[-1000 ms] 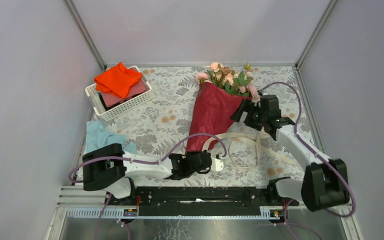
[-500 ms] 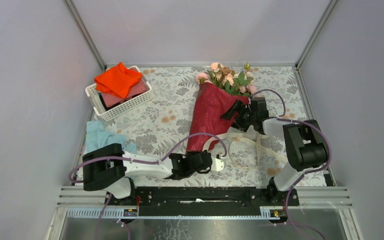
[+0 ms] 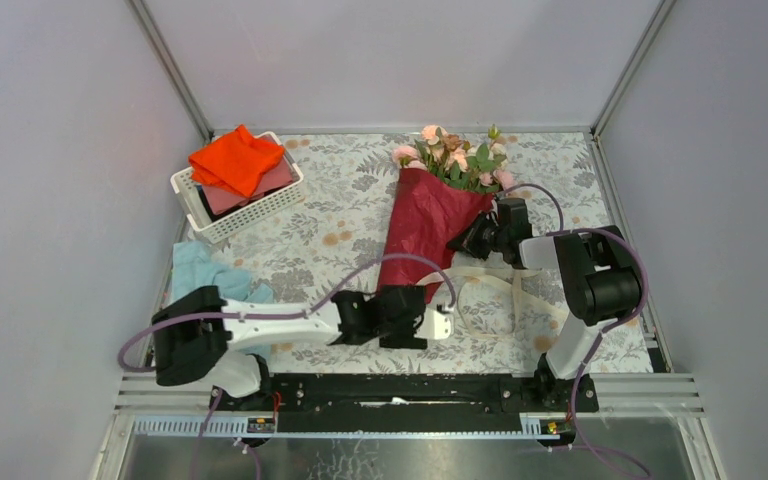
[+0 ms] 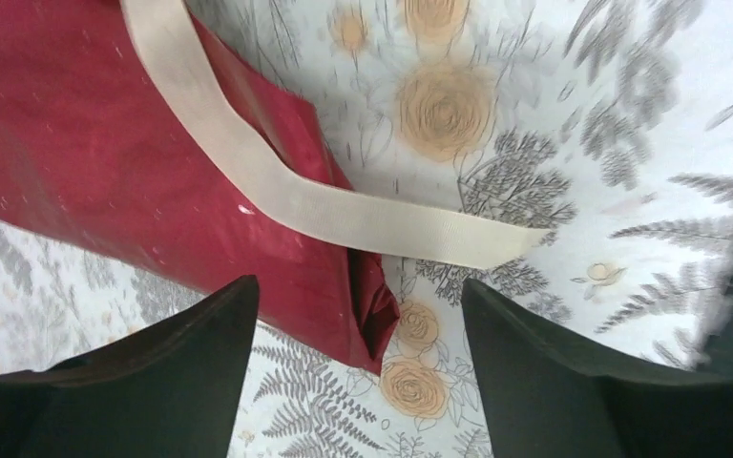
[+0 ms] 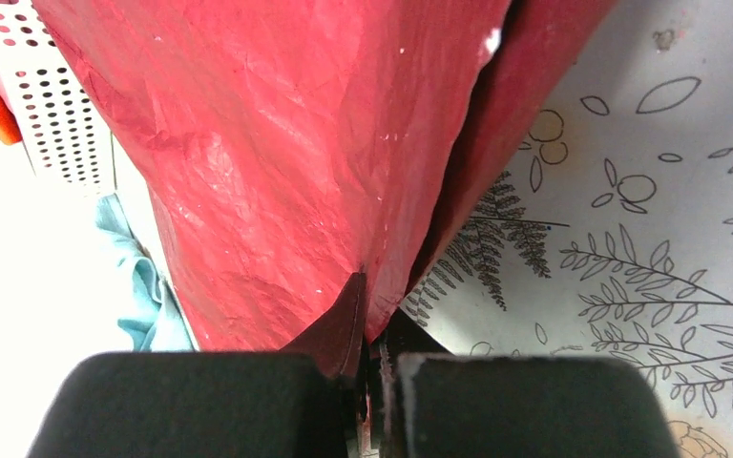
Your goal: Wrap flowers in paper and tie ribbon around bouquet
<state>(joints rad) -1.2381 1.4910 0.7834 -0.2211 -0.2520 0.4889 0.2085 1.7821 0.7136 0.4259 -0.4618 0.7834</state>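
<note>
The bouquet lies on the floral table top, its dark red paper (image 3: 422, 228) forming a cone with the pink flowers (image 3: 457, 155) at the far end. My right gripper (image 3: 463, 242) is at the cone's right edge, shut on a fold of the paper (image 5: 286, 162); its jaws (image 5: 367, 367) pinch that edge. My left gripper (image 3: 407, 305) stands open at the cone's narrow tip. In the left wrist view the paper tip (image 4: 367, 315) sits between the spread fingers of that gripper (image 4: 358, 286), untouched. The cream ribbon (image 4: 344, 212) crosses the paper and trails loosely on the table (image 3: 500, 290).
A white basket (image 3: 260, 208) holding an orange cloth (image 3: 235, 160) stands at the back left. A light blue cloth (image 3: 203, 270) lies near the left arm. A purple cable (image 3: 390, 268) arcs over the cone's lower end. Grey walls close in on three sides.
My right gripper moved left to the cone's edge and shut on the paper. My left gripper opened and shifted slightly up toward the cone's tip.
</note>
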